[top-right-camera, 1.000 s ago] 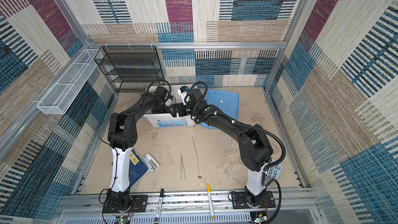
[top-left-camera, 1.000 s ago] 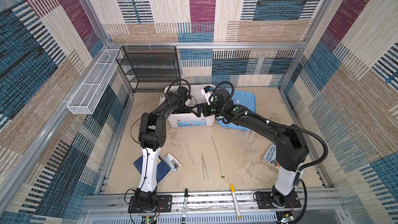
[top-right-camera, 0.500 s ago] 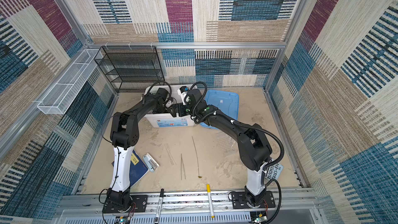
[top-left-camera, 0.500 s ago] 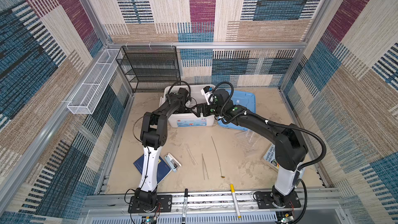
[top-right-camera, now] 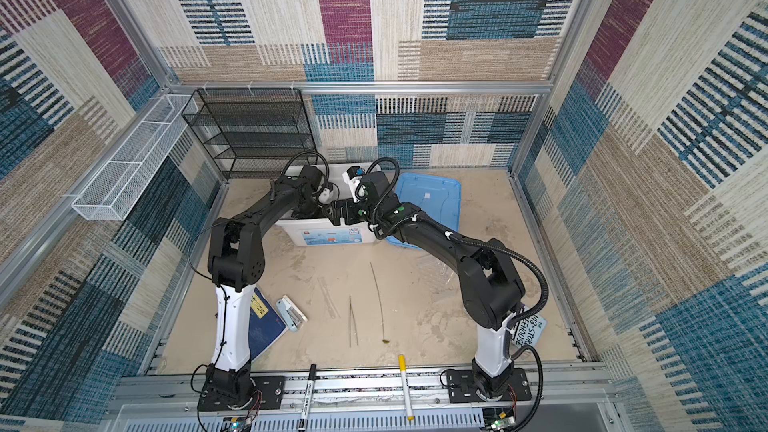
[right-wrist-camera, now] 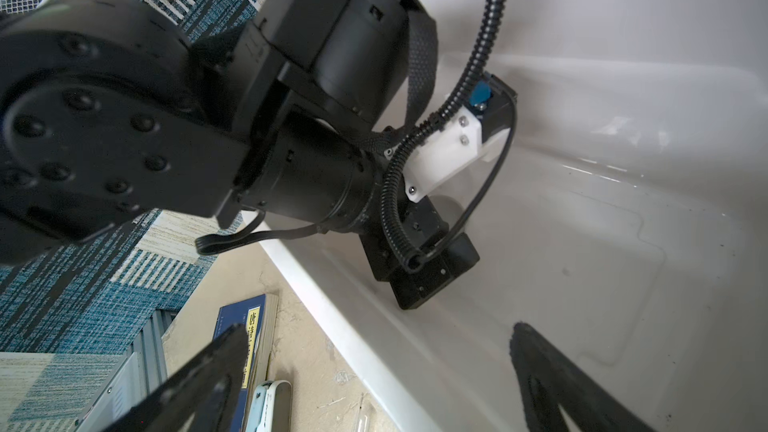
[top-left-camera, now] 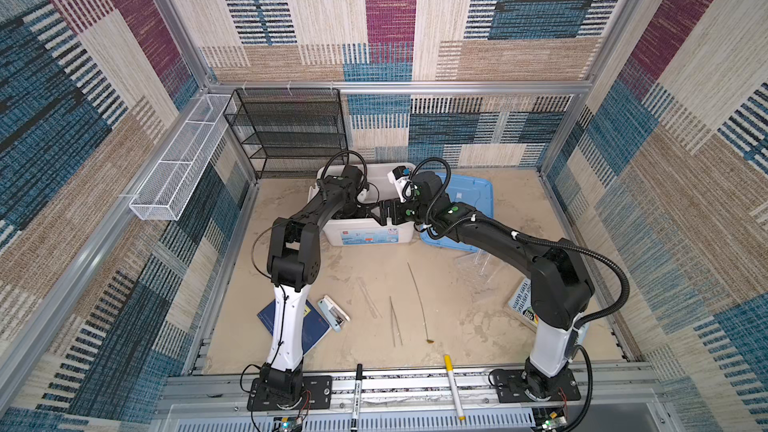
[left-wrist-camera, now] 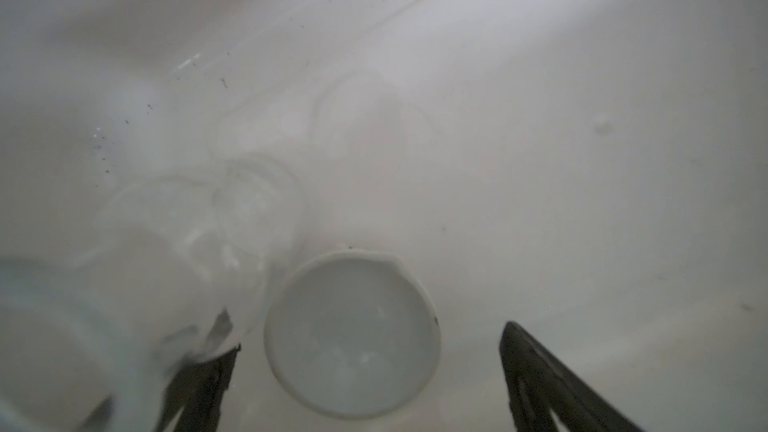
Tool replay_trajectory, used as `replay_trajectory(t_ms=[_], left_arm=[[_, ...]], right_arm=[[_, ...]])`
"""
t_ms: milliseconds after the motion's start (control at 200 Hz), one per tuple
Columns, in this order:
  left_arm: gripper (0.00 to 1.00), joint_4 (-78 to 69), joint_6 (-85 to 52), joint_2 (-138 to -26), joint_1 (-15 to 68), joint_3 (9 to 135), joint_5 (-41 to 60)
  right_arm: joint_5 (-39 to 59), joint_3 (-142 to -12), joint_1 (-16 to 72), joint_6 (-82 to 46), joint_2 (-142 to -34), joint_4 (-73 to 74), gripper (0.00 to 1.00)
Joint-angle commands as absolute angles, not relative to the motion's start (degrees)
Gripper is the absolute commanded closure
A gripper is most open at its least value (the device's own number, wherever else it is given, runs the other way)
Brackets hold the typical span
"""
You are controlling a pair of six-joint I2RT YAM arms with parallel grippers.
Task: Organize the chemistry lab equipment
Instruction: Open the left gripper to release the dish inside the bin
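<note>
In the white bin (top-left-camera: 365,238), the left gripper (left-wrist-camera: 370,338) stands open around the small white dish (left-wrist-camera: 352,338); the right gripper (right-wrist-camera: 378,328) gapes over the bin's front rim, the left arm (right-wrist-camera: 166,118) crowding it.

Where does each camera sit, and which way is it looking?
Top views: high over the front, looking down at the table, white bin, left arm and right arm.
Left wrist: on the left arm, looking down into the bin; open left gripper straddles the small white dish.
Right wrist: on the right arm, facing the bin's inside and the left arm; open right gripper frames the view.
Shared: top views and right wrist show the blue book, stapler.
</note>
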State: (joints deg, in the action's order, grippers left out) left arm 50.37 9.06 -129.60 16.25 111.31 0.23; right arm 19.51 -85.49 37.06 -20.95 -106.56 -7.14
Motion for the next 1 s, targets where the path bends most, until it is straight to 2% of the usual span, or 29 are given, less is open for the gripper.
replay_trajectory(t_ms=[0,250,451,721,846,997], left_arm=[[0.01,50.9,9.2,-128.4,16.2,111.4,0.9],[0.01,52.0,6.6,-125.0,16.1,113.1,1.2],[0.01,53.8,2.4,-117.4,16.2,114.7,2.0],[0.01,54.8,-7.7,-106.6,16.3,111.9,7.8],[0.01,54.8,-10.7,-101.3,16.6,108.5,12.9],[0.01,54.7,-13.1,-93.7,17.4,102.4,13.5]], right_arm=[[19.4,-85.5,37.1,-21.9,-105.8,-7.3,0.00],[18.1,-85.9,37.1,-20.5,-103.6,-8.9,0.00],[19.3,-82.8,37.1,-14.2,-96.7,-8.5,0.00],[14.3,-75.3,37.1,-8.1,-85.4,-9.2,0.01],[11.3,-72.6,37.1,-7.0,-81.4,-10.4,0.01],[10.5,-71.2,37.0,-7.8,-78.8,-13.1,0.01]])
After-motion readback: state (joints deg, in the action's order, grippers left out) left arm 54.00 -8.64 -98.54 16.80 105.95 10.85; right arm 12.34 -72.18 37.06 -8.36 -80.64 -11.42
